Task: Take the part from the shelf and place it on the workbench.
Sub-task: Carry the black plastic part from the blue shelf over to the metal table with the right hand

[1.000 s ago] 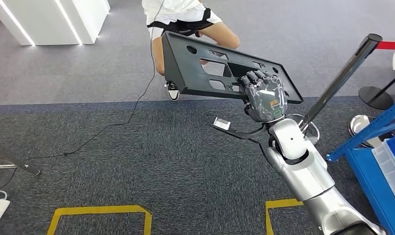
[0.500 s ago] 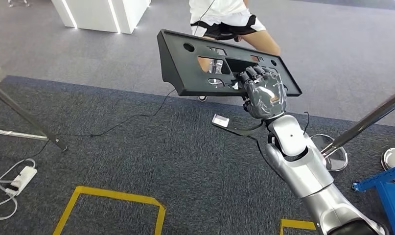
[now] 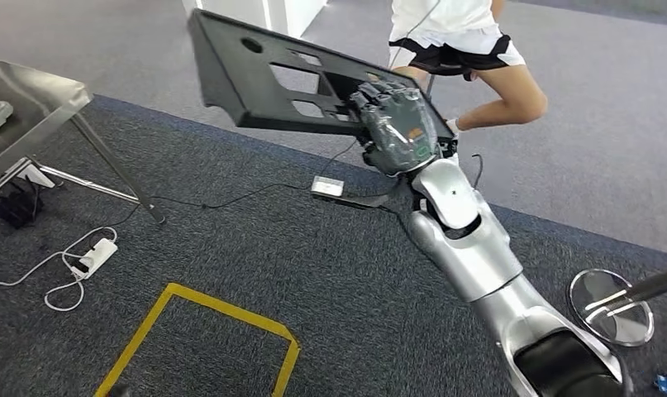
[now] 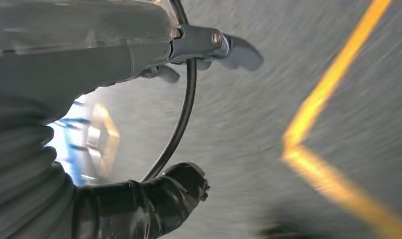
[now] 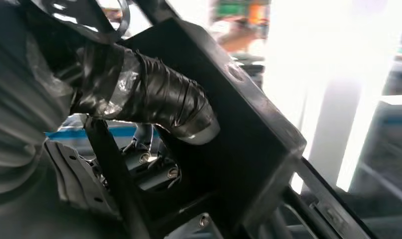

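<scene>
Gripping the near edge of the part (image 3: 288,78), the right hand (image 3: 396,128) had its dark fingers (image 3: 385,98) curled over the top face of the panel, holding it up in the air above the carpet (image 3: 313,273). In the right wrist view the taped thumb (image 5: 164,102) pressed against the part's black underside (image 5: 238,134), so the panel was pinched between thumb and fingers. The part was a long, flat black plastic panel with several rectangular cut-outs and a round hole near its far end; it stretched away from the hand toward the upper left, tilted, touching nothing else.

From the left wrist camera, the left hand (image 4: 189,55) hung over blurred floor with its fingers apart and nothing in them.

At the left edge stood a metal desk (image 3: 32,91) on slanted legs, well apart from the part. On the carpet lay a white power strip (image 3: 94,256) with its cable and a line of yellow tape (image 3: 222,310). A person (image 3: 462,50) sat beyond the panel, and a round stanchion base (image 3: 611,306) sat beside the right arm.
</scene>
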`<state>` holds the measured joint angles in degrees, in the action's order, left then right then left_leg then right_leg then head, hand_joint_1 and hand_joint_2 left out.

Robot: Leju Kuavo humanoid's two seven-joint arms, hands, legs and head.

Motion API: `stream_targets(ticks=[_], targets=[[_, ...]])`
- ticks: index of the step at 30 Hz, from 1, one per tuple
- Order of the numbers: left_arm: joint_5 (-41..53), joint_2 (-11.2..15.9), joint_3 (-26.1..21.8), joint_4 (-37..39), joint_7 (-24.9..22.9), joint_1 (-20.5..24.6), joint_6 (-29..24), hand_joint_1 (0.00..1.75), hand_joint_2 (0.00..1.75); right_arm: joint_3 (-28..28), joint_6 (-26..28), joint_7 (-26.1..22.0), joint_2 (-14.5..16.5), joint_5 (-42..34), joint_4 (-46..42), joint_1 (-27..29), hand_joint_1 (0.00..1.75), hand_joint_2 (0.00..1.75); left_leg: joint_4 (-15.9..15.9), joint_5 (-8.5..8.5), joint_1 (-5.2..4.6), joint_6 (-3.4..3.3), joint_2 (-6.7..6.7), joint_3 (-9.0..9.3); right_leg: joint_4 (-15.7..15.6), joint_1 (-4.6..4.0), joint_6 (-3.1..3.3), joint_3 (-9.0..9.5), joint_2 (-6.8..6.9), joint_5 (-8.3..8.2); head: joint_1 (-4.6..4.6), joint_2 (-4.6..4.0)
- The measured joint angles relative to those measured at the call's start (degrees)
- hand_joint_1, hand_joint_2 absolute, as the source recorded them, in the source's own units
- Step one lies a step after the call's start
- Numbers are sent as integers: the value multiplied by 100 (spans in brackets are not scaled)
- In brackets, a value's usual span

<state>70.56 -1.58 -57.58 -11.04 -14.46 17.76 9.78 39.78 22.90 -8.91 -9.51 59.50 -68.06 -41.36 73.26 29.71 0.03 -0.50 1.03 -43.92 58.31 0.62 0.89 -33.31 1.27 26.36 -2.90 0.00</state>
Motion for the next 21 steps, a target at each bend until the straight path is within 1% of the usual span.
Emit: stream_targets(ticks=[1, 2, 3, 4, 5, 6, 7, 8, 9, 10, 11, 12, 13, 14, 15, 16, 17, 18, 19, 20, 21], targets=[[-19, 69, -16, -6, -4, 117, 14, 0, 175, 61, 10, -11, 75, -29, 81, -65, 175, 175, 177, 7, 15, 24, -29, -111, 1, -2, 3, 40, 83, 32, -1, 0], [-34, 123, -26, -9, 11, 187, 14, 0, 175, 107, 19, -31, 137, -61, 154, -104, 175, 175, 170, -82, 32, 46, -47, -129, 1, 2, -2, 88, 158, 68, 1, 0], [-52, 171, -35, -10, 37, 216, 11, 0, 175, 143, 25, -49, 182, -88, 211, -135, 175, 175, -83, -290, 51, 63, -82, -27, 4, 9, -15, 146, 229, 113, 1, 0], [-65, 212, -43, -12, 64, 215, 7, 0, 175, 169, 27, -57, 208, -114, 246, -163, 175, 175, -484, -522, 68, 77, -150, 139, 9, 17, -33, 206, 297, 164, 1, 0], [-80, 245, -51, -12, 95, 208, 5, 0, 175, 195, 26, -59, 227, -140, 277, -199, 175, 175, -851, -696, 60, 83, -267, 312, 4, 13, -58, 253, 360, 211, 3, 0], [-92, 258, -54, -11, 113, 196, 4, 0, 175, 224, 23, -52, 237, -161, 296, -244, 175, 175, -1180, -800, 36, 71, -379, 463, 5, -1, -89, 283, 420, 252, 3, 0], [-101, 265, -55, -11, 129, 189, 3, 0, 175, 253, 20, -44, 238, -177, 312, -289, 175, 175, -1330, -791, 10, 36, -454, 527, 2, -22, -119, 298, 476, 282, 3, 0], [-116, 267, -55, -10, 144, 191, -2, 0, 175, 288, 17, -43, 244, -189, 324, -326, 175, 175, -1354, -734, -22, -11, -477, 544, -10, -47, -146, 307, 531, 305, 4, 0], [-129, 283, -54, -11, 153, 194, -8, 0, 175, 324, 16, -45, 256, -198, 335, -359, 175, 175, -1389, -699, -33, -64, -425, 551, -12, -63, -177, 327, 597, 333, 5, 0], [-142, 306, -54, -13, 160, 193, -16, 0, 175, 355, 16, -46, 271, -202, 341, -385, 175, 175, -1392, -669, -22, -113, -357, 564, -14, -56, -210, 347, 615, 374, 6, 0], [-153, 328, -54, -14, 162, 196, -30, 0, 175, 379, 16, -46, 284, -204, 347, -404, 175, 175, -1401, -644, -16, -152, -289, 596, 40, -38, -233, 347, 527, 425, 7, 0], [-158, 346, -52, -16, 162, 208, -43, 0, 175, 395, 18, -42, 294, -206, 354, -427, 175, 175, -1414, -623, -6, -191, -220, 636, 217, -17, -249, 274, 370, 507, 4, 0], [-162, 356, -51, -17, 161, 226, -56, 0, 175, 404, 20, -35, 295, -208, 364, -443, 175, 175, -1422, -601, 3, -229, -153, 680, 520, 5, -255, 113, 175, 616, 3, 0], [-165, 358, -50, -17, 161, 245, -67, 0, 175, 416, 21, -27, 294, -209, 378, -451, 175, 175, -1422, -574, -2, -261, -82, 715, 933, 11, -250, -130, 8, 727, 0, 0], [-170, 360, -48, -18, 161, 258, -72, 0, 175, 430, 22, -21, 292, -210, 397, -453, 175, 175, -1420, -545, -10, -285, -5, 752, 1360, 10, -246, -422, -72, 815, -1, 0], [-178, 361, -48, -18, 161, 261, -74, 0, 175, 447, 23, -17, 291, -211, 419, -450, 175, 175, -1418, -513, -21, -300, 83, 797, 1668, 7, -238, -682, -100, 816, -1, 0], [-187, 359, -46, -18, 162, 257, -73, 0, 175, 466, 26, -16, 290, -212, 442, -447, 175, 175, -1416, -476, -31, -307, 175, 849, 1784, 1, -222, -861, -114, 705, -1, 0], [-198, 355, -46, -18, 168, 249, -70, 0, 175, 483, 28, -16, 289, -214, 462, -448, 175, 175, -1414, -436, -38, -307, 270, 909, 1661, -14, -194, -927, -134, 472, -1, 0], [-210, 351, -45, -17, 173, 242, -68, 0, 175, 495, 29, -16, 288, -216, 476, -455, 175, 175, -1413, -394, -41, -302, 362, 973, 1324, -35, -156, -890, -179, 145, -1, 0], [-226, 347, -44, -17, 177, 233, -67, 0, 175, 505, 27, -15, 286, -217, 485, -465, 175, 175, -1414, -354, -31, -294, 441, 1026, 930, -53, -114, -799, -290, -151, -1, 0], [-244, 342, -39, -17, 180, 230, -68, 0, 175, 513, 20, -10, 284, -219, 492, -478, 175, 175, -1412, -322, -24, -280, 517, 1056, 581, -62, -78, -697, -413, -374, 7, 0]])
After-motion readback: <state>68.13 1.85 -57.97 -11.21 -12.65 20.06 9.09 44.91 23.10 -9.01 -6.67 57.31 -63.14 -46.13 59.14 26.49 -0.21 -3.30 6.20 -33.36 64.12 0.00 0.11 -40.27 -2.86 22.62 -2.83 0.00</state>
